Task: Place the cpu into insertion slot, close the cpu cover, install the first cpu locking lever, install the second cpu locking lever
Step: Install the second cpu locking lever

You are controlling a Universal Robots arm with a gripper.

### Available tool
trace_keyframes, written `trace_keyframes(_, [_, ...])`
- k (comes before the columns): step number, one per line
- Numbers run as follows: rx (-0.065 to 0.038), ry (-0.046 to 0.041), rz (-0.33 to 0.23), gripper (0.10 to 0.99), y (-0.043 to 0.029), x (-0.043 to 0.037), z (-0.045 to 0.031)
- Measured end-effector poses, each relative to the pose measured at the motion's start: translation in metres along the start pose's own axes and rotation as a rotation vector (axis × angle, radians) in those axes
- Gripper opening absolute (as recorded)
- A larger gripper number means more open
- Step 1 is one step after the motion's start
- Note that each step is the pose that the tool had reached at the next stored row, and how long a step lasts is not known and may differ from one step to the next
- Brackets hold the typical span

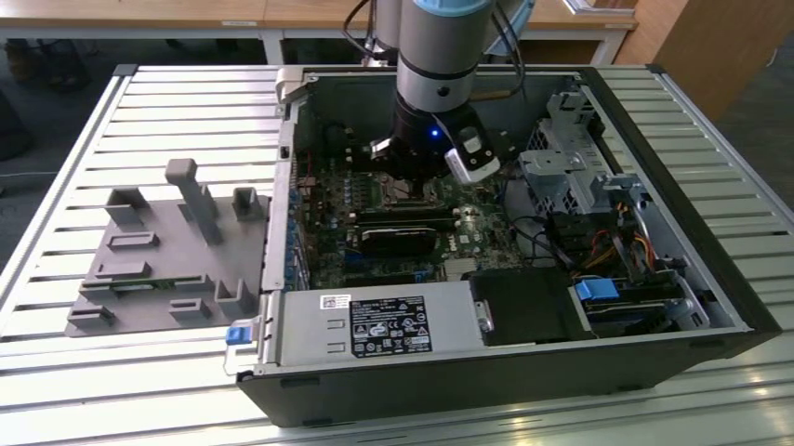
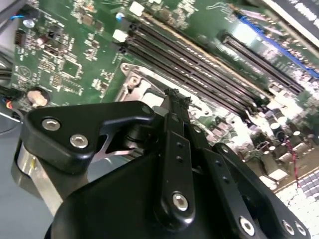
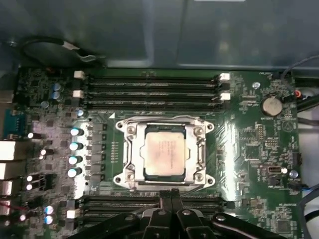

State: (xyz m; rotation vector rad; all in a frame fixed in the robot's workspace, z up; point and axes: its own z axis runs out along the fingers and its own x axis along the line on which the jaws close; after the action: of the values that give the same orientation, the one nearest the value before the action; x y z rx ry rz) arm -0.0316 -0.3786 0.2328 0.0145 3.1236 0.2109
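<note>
The cpu (image 3: 164, 156), a pale silvery-tan square, lies flat in the insertion slot (image 3: 130, 149) on the green motherboard (image 3: 249, 164). The cpu cover (image 3: 199, 152), a thin silvery frame with a large window, lies down around the chip, its face showing through the window. Thin metal rods run along the frame's edges; whether these locking levers are latched cannot be told.

The gripper (image 3: 171, 195) hangs just off the socket edge that faces the camera in the first wrist view, its black fingers drawn close together with only a thin seam between them and nothing held. In the second wrist view the fingertips (image 2: 175, 102) stand just above the silvery socket frame (image 2: 137, 82); whether they touch it cannot be told.

Long black memory slots (image 3: 149, 92) run in rows beyond the socket from the gripper, and more rows lie beneath the fingers. A round coin battery (image 3: 271, 105) sits off to one side of the board, and small silver-topped capacitors (image 3: 75, 147) line up on the other.

In the exterior view the arm (image 1: 441, 65) reaches straight down into an open black computer case (image 1: 522, 381), which lies on its side on a slatted metal table (image 1: 74, 130). A silver power supply box (image 1: 372, 325) fills the case's near edge. A grey fixture block (image 1: 162, 251) stands on the table toward the exterior view's left of the case. Wooden desks (image 1: 149, 14) stand behind the table.
</note>
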Motion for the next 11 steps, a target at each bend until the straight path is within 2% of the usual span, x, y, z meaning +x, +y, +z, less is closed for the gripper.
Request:
trace_keyframes(6, [0.000, -0.0001, 0.000, 0.110, -0.0018, 0.0125, -0.0001])
trace_keyframes(11, [-0.002, 0.0001, 0.000, 0.110, -0.0024, 0.0185, 0.0033])
